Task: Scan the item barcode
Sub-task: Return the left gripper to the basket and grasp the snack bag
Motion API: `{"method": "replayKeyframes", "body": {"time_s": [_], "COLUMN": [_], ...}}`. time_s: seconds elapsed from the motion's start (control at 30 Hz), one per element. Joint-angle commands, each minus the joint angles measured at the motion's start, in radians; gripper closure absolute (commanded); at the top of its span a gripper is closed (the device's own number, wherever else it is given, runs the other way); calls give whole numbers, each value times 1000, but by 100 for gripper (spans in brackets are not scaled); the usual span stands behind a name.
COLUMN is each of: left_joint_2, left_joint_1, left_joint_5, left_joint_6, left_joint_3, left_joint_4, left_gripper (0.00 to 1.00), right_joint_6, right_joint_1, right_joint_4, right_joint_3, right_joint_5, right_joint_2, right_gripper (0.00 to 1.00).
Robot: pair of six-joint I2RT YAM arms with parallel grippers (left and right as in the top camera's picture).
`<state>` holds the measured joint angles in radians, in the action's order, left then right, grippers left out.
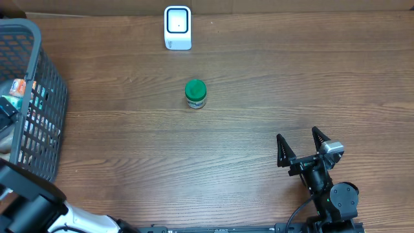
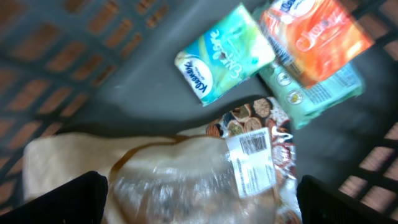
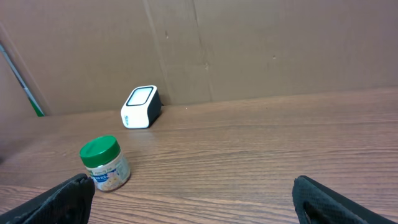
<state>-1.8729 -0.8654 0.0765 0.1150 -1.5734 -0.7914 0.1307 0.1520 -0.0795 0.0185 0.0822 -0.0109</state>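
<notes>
Left tool [image 2: 199,196]: spread wide and empty. It hangs inside the basket [image 1: 48,84], directly above the bagged item [image 2: 168,180].
Right tool [image 1: 297,137]: spread wide and empty, at the near right of the desk [image 1: 259,77], well apart from everything.
Item: I take it to be the bagged item, since my left tool is over it. It lies on the basket floor with its barcode label [image 2: 252,158] facing up.
Other candidate: a jar [image 1: 195,94] stands upright mid-desk, nearer than the scanner [image 1: 177,28] at the far edge. I cannot tell for certain which is meant.
Progress: early, by my judgement. Nothing is gripped and nothing is at the scanner. Grasp, lift out, carry and show the label are all left.
Bag: clear glossy film, crinkled, soft and bulging over something pale; the label is flat white paper.
Neighbours: a tissue pack [image 2: 224,53] and an orange pack [image 2: 314,34], soft rectangular wraps, lie farther in.
Basket: grey plastic lattice.
Jar: squat cylinder, green lid.
Scanner: white rounded box.
Desk: wood grain, flat.
</notes>
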Motion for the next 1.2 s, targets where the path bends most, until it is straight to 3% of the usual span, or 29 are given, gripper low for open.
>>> {"method": "replayKeyframes", "body": {"time_s": [0.0,0.33,0.63,0.8,1.17], "left_joint_2": [-63,-89,-91,-97,-183], "left_joint_1": [27,33,33,33,33], "left_joint_5": [29,-66,-84,-84,-103], "left_joint_6": [125,224,433,544,563], "left_joint_3": [2,3,17,48,57], "left_joint_4": [23,-65,-131,-114,-68], "left_gripper": [0,4,2,9,11], "right_joint_6": [2,2,2,2,2], "right_joint_1": [-1,-1,-1,-1,-1], "right_joint_4": [4,4,4,4,4], "right_joint_3": [-11,-11,-11,-11,-11], "right_joint_5": [5,5,5,5,5], "right_joint_2": [8,8,8,8,8], "right_gripper": [0,0,0,0,0]}}
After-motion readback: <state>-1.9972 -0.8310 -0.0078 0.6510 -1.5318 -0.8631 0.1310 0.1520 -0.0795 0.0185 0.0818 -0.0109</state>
